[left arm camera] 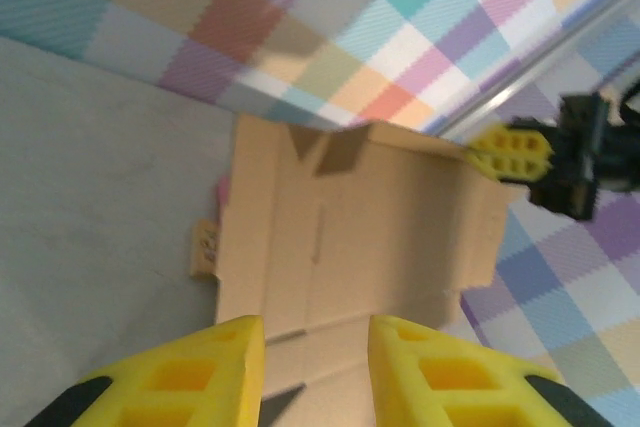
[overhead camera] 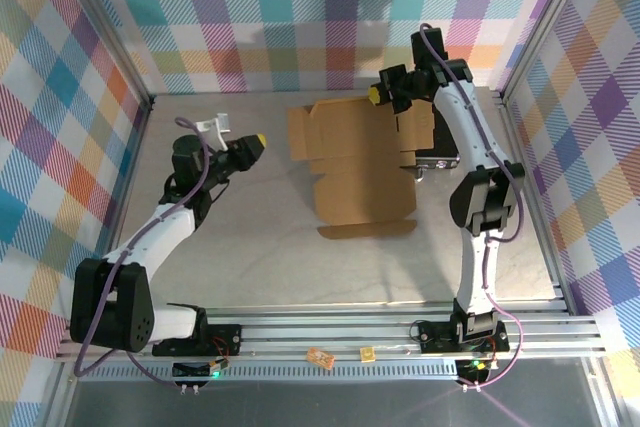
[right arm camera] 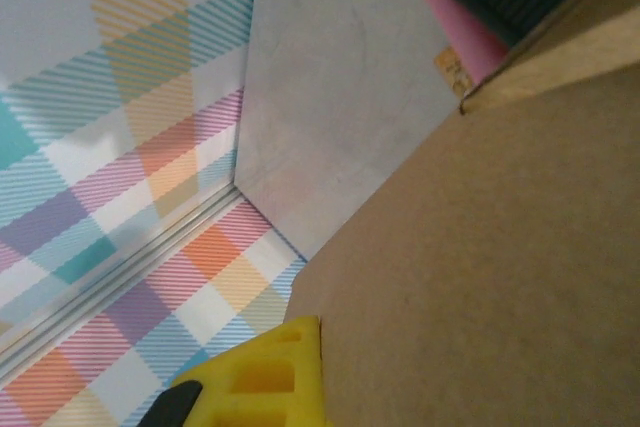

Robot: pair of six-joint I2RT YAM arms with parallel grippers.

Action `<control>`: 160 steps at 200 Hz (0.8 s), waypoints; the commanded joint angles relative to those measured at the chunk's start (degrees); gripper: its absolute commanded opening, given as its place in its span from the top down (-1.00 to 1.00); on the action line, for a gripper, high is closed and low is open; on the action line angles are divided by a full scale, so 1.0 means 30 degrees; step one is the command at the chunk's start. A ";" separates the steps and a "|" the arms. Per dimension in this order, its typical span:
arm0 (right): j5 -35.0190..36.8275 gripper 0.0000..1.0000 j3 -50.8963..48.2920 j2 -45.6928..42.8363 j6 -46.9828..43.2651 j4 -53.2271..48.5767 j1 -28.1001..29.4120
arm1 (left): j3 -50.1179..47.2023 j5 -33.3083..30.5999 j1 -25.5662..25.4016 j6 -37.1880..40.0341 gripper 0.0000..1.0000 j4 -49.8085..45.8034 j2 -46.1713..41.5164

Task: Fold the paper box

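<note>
Folding, early stage: the paper box [overhead camera: 355,162] is held up, mostly unfolded, above mid-table, toward the far wall. My right gripper [overhead camera: 378,95], closed, meets its far right corner; my left gripper [overhead camera: 255,143] hovers nearby, parted, empty. Next, I judge, a side flap needs raising.

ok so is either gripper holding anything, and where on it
The right gripper pinches the paper box at its far edge, near the right corner; the left gripper, open, holds nothing.

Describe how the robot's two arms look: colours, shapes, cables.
Both the left arm and right arm have white tubular links, chunky black joints and black bases. A purple cable loops along each. The jaws are yellow blocks with square cut-outs.
</note>
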 commanded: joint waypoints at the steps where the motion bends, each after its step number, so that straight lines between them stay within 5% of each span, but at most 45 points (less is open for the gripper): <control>1: -0.0776 1.00 0.1175 -0.0334 -0.1339 -0.0198 -0.0165 | -0.0465 0.0842 -0.0853 0.0680 0.36 0.0430 0.1211; 50: -0.0786 1.00 0.1115 -0.0587 -0.1186 -0.0741 -0.0487 | -0.0059 0.1964 -0.2099 -0.0118 0.35 0.3600 0.5145; 94: -0.1085 1.00 0.1059 -0.0674 -0.1208 -0.1099 -0.0716 | 0.0182 0.1577 -0.3216 -0.2825 0.35 0.9912 0.9068; 160: -0.1444 1.00 0.1057 -0.0700 -0.0587 -0.0674 -0.1015 | 0.0951 0.0392 -0.4456 -0.3139 0.33 1.1587 1.1169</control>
